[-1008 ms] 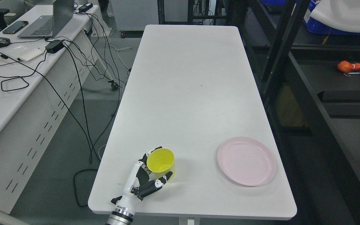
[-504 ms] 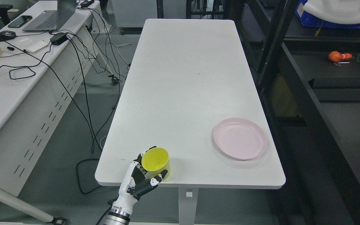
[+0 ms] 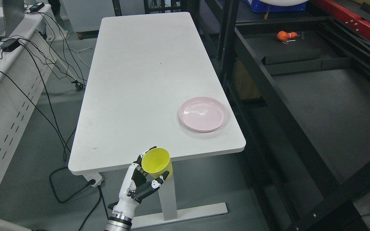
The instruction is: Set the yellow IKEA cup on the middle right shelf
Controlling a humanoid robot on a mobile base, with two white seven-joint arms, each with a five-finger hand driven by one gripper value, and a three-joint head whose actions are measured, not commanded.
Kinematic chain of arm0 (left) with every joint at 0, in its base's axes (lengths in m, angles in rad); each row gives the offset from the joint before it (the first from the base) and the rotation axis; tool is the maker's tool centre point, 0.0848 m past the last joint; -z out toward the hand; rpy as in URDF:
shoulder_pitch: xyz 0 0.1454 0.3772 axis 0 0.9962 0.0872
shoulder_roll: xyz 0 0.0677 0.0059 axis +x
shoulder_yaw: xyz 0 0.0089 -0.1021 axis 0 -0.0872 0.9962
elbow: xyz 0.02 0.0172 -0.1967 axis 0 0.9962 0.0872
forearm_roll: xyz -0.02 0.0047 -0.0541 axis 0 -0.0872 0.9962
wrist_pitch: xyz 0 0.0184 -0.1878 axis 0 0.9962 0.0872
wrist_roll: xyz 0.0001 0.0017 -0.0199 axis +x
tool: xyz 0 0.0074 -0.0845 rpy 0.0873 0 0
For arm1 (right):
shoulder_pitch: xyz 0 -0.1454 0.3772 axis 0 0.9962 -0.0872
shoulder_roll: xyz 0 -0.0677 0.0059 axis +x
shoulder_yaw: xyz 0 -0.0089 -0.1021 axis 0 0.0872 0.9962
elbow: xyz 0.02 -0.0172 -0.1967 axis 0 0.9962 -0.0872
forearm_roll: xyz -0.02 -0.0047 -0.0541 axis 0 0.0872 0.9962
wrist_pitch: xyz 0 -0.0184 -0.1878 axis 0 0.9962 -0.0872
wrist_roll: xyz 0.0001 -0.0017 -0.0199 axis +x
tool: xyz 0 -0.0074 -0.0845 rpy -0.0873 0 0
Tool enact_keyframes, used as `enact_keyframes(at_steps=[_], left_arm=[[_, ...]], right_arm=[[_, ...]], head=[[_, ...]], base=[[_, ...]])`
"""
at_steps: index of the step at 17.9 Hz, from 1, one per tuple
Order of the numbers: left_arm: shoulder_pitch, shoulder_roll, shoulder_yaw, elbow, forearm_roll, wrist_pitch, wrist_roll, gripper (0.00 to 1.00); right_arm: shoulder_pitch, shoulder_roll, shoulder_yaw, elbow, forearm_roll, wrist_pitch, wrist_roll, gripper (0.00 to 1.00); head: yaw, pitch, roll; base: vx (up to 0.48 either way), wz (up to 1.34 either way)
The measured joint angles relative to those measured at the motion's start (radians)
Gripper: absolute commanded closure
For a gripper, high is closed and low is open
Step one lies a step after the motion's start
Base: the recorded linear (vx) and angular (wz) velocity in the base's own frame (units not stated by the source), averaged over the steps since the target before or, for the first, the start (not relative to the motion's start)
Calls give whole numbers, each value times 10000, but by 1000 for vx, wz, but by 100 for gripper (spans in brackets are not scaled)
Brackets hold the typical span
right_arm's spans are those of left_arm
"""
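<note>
We have the yellow cup (image 3: 156,164) wrapped in our left hand (image 3: 140,186) just off the near edge of the white surface (image 3: 140,80), upright and empty; it looks light, stiff and smooth, so a wall grip below the rim suits it.

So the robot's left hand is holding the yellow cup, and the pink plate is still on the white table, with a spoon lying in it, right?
Not quite. The head view shows the pink plate on the white table with nothing in it, no spoon. The rest holds: the left hand is gripping the yellow cup.
</note>
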Motion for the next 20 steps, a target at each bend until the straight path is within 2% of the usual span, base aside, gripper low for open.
enact_keyframes(at_steps=[15,20], left_arm=[[2,0,-888,-395,12,45,106,100],[2,0,-1137,-526,12,129,106,100]], right_arm=[[-4,0,0,-1,0,0,0,1],[-3,0,0,-1,0,0,0,0]], head=[[0,0,0],[0,0,0]], base=[[-184,48],[-199,-291]])
